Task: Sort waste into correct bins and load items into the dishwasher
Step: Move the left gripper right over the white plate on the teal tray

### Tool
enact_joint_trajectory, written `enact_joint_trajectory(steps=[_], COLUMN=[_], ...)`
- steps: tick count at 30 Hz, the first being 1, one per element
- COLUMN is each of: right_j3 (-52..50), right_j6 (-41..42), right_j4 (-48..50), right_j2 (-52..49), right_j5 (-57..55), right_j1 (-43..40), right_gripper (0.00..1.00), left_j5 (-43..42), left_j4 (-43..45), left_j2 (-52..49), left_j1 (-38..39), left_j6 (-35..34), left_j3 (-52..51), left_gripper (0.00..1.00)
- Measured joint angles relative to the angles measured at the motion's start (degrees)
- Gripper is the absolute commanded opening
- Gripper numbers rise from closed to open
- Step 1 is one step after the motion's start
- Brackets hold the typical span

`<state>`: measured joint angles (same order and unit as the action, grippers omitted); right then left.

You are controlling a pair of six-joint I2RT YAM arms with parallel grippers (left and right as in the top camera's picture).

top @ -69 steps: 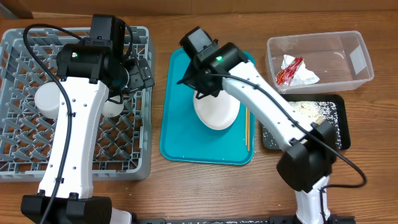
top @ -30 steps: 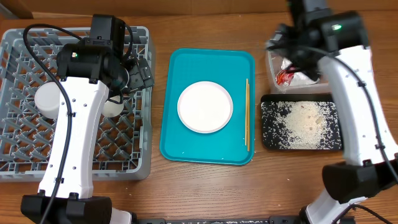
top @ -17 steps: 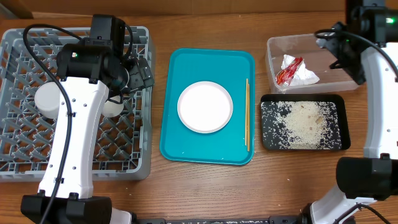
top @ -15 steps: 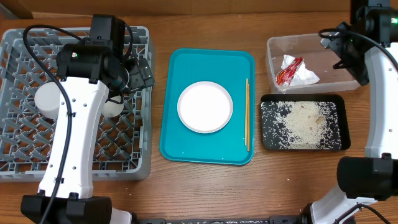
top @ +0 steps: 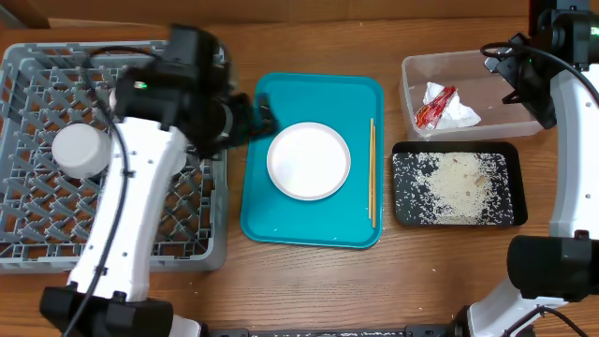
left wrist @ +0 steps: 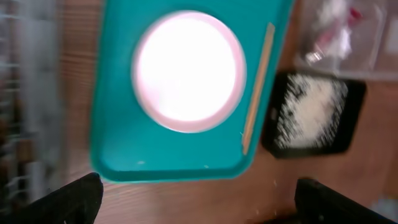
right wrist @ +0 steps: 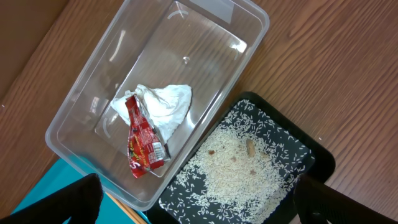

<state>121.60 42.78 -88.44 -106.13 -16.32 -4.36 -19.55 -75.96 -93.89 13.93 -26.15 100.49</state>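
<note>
No text is legible (print on the red snack wrapper (right wrist: pixel 144 140) is too small).

The left arm (top: pixel 140 187) is smeared in the overhead view and covers the middle of the dish rack (top: pixel 37 215), hiding whatever sits beneath it. From the left wrist everything is blurred: the rack is a grey streak, and the clear tub (left wrist: pixel 373 50) runs off the top edge. From the right wrist, the black tray (right wrist: pixel 311 155) is cut by the bottom edge, and only a corner of the teal tray (right wrist: pixel 25 190) shows.

chopsticks (top: pixel 372 171) on teal tray (top: pixel 309 225), right side; wooden table (top: pixel 374 281)
</note>
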Motion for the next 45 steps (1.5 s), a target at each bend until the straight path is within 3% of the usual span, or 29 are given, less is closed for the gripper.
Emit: enact_joint_trajectory(steps=[6, 13, 20, 25, 33, 37, 45], right_j3=[0.0, 0.0, 0.0, 0.0, 0.0, 0.0, 0.0], right_j6=[0.0, 0.0, 0.0, 0.0, 0.0, 0.0, 0.0], right_j4=[0.0, 0.0, 0.0, 0.0, 0.0, 0.0, 0.0], right_j2=[0.0, 0.0, 0.0, 0.0, 0.0, 0.0, 0.0], right_j5=[0.0, 0.0, 0.0, 0.0, 0.0, 0.0, 0.0], right_j1=[0.0, 0.0, 0.0, 0.0, 0.0, 0.0, 0.0], right_gripper=[1.00, 1.00, 1.00, 1.00, 1.00, 1.00, 1.00], left_j5=[-0.9, 7.6, 13.3, 14.6, 15.2, 15.6, 16.8], left_j4=[7.1, 9.8, 0.5, 1.4, 14.4, 18.8, 20.5], left_j2=[-0.2, -4.0, -13.9, -21.4, -24.2, -24.2, -24.2], left_j1=[11.9, 23.7, 24.2, 24.3, 25.1, 25.2, 25.3], left_j6=[1.4, 7.8, 12.7, 14.6, 15.8, 16.0, 16.3], left_j3=[-4.1, -4.9, -3.0, -2.5, -2.3, -2.2, -2.2], left_gripper=[1.00, 1.00, 1.00, 1.00, 0.79, 0.58, 0.61])
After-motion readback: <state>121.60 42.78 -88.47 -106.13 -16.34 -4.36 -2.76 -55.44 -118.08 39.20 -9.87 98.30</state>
